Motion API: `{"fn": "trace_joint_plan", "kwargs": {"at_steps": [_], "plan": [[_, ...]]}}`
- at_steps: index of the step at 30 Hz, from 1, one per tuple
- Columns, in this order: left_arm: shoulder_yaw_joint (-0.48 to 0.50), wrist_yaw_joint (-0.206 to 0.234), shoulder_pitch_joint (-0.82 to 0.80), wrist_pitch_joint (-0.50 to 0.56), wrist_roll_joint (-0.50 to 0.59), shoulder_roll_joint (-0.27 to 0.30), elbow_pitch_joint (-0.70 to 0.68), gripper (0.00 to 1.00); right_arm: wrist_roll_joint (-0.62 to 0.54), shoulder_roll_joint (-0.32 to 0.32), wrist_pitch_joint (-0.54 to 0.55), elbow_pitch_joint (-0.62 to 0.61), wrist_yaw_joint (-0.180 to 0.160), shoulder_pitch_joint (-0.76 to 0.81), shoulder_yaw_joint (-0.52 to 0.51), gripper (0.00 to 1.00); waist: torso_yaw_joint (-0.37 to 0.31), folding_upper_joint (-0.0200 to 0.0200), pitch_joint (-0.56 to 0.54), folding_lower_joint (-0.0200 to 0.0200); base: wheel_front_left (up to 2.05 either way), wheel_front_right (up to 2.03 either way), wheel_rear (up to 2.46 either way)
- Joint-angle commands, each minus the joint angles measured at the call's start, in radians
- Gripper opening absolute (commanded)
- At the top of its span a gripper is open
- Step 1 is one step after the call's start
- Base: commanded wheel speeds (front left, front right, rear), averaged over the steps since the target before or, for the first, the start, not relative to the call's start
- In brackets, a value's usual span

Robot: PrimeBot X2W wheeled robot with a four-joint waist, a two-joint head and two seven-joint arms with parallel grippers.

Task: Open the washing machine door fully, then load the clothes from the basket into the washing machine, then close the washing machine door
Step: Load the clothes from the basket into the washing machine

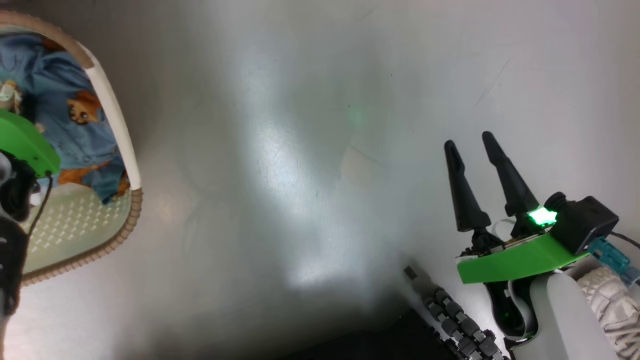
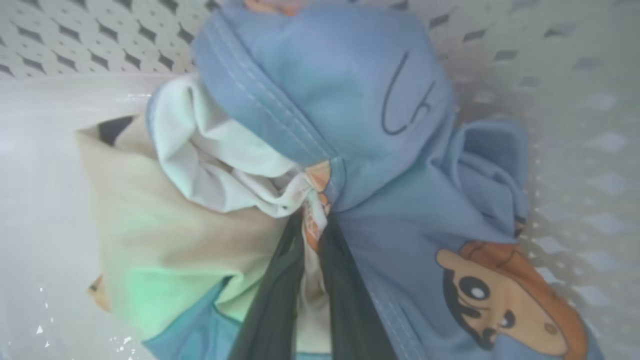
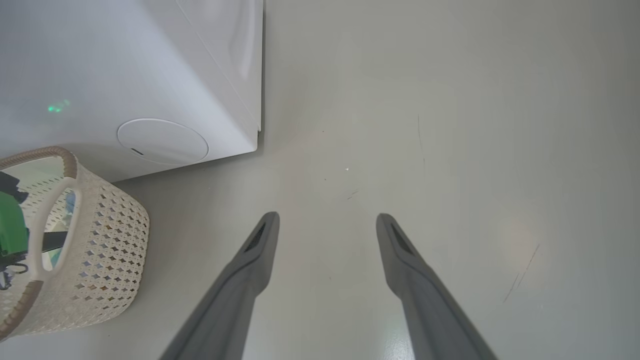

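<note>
On the left gripper, jaws pressed almost together, pinching a thin fold of the clothes between the two dark fingers, with cream and orange fabric squeezed up through the narrow gap. Deep inside the basket: light blue cloth bunched above and right of the tips, a cream lining to their left, an orange-brown cartoon face at the lower right, perforated wall behind it all.

At the far left of the head view, the same basket from above, with its brown rim band and white handle. Blue printed clothes heaped in its upper part, a bare patch of perforated bottom below them. Reaching in over the heap, the left arm's green plate, close to handle and rim.

On the right gripper, jaws spread wide, holding nothing and touching nothing, hanging over the bare grey floor, well apart from the basket. Just beside that arm, in the lower right corner, a pale laced shoe.

In the right wrist view, the washing machine at the upper left, white, with a round flap low on its front. Just beside that front, the basket on the floor; touching or not, cannot tell.
</note>
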Motion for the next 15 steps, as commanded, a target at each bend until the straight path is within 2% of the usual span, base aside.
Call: {"fn": "trace_joint_plan", "kwargs": {"at_steps": [1,15], "plan": [[0.018,-0.005,0.041,-0.032,-0.012,0.035,0.001,0.0,0.01,-0.003,-0.012,-0.014,0.003,0.023,0.007,1.0,0.012,-0.0001,-0.023,0.0,0.0,0.0,0.0],[0.03,-0.018,0.191,-0.235,-0.086,-0.033,-0.028,0.0,-0.035,-0.003,-0.012,0.01,0.003,0.013,-0.025,1.0,0.092,-0.0001,-0.201,0.0,0.0,0.0,0.0]]}}
